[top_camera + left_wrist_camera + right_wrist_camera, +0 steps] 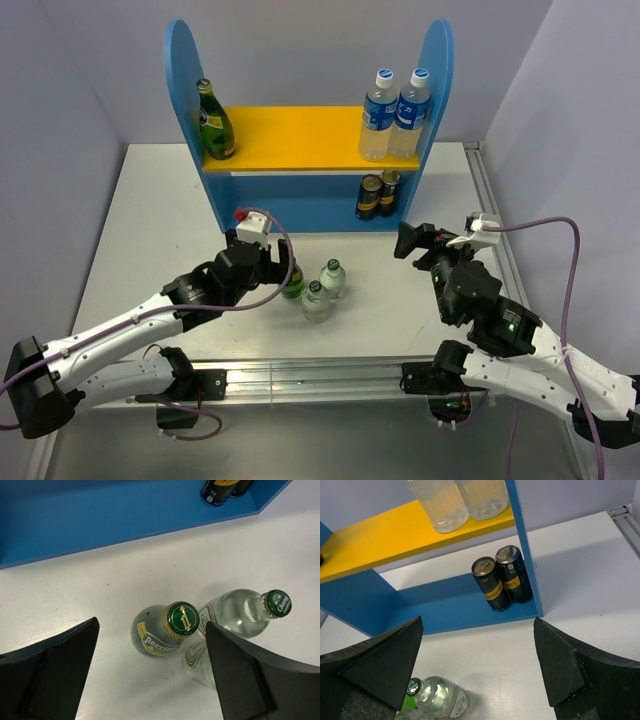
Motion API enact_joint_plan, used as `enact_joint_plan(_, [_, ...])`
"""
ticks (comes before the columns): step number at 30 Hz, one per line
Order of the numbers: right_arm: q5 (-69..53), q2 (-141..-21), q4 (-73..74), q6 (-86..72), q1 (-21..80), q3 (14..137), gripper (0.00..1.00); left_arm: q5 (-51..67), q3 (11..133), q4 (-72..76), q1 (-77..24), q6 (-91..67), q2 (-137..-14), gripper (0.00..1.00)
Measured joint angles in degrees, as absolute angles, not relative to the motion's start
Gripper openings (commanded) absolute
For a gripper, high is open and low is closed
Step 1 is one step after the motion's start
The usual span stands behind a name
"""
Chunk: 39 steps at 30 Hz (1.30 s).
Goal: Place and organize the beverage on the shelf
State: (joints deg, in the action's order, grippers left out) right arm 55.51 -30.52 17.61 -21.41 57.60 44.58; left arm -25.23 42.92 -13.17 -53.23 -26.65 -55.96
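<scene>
The shelf [310,140] stands at the back, with blue side panels and a yellow upper board [385,535]. A green Perrier bottle [215,122] and two clear water bottles [393,115] stand on the board. Two black cans [378,195] stand on the blue base, also in the right wrist view [502,582]. On the table stand a second green Perrier bottle [160,632] and two clear green-capped bottles [325,290]. My left gripper [151,627] is open above that Perrier bottle, a finger on each side, not touching it. My right gripper [478,622] is open and empty, facing the cans.
One clear bottle [242,611] stands right beside the Perrier; the other [200,660] is partly hidden behind my right-hand finger [250,675]. A metal rail [490,210] runs along the table's right edge. Walls close in behind and beside the shelf.
</scene>
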Motion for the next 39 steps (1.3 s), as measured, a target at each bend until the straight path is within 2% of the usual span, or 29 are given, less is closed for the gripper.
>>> enact_joint_plan(5, [56.0, -30.5, 17.6, -21.4, 57.6, 44.6, 0.98, -26.0, 42.3, -9.7, -53.6, -28.3, -57.0, 0.93])
enact_joint_plan(9, [56.1, -30.5, 17.6, -21.4, 57.6, 44.6, 0.98, -27.1, 41.6, -6.2, -53.9, -29.1, -57.9, 0.84])
enact_joint_plan(20, [56.4, -30.5, 17.6, -21.4, 57.6, 44.5, 0.98, -28.2, 40.9, -3.3, -54.6, -29.7, -63.6, 0.73])
enact_joint_plan(22, [56.5, -30.5, 17.6, -21.4, 57.6, 44.5, 0.98, -28.4, 40.9, -2.7, -54.9, -29.8, -63.7, 0.6])
enact_joint_plan(23, [56.5, -30.5, 17.6, -21.4, 57.6, 44.5, 0.98, -28.7, 40.9, -2.3, -55.0, -30.0, -63.7, 0.46])
enact_joint_plan(25, [56.6, -30.6, 17.6, -21.4, 57.6, 44.5, 0.98, -29.5, 40.9, -1.3, -55.2, -30.4, -63.9, 0.3])
enact_joint_plan(26, [56.6, -30.6, 17.6, -21.4, 57.6, 44.5, 0.98, -29.9, 40.9, -1.1, -55.3, -30.3, -63.9, 0.13])
enact_joint_plan(28, [56.6, -30.7, 17.6, -21.4, 57.6, 44.5, 0.98, -31.2, 41.0, -0.5, -55.5, -30.2, -64.2, 0.0])
enact_joint_plan(32, [56.6, -31.0, 17.6, -21.4, 57.6, 44.5, 0.98, -32.5, 41.9, -1.1, -55.6, -30.0, -65.1, 0.0])
enact_joint_plan(39, [56.6, -30.9, 17.6, -21.4, 57.6, 44.5, 0.97, -35.0, 51.5, -13.9, -56.5, -28.0, -68.1, 0.0])
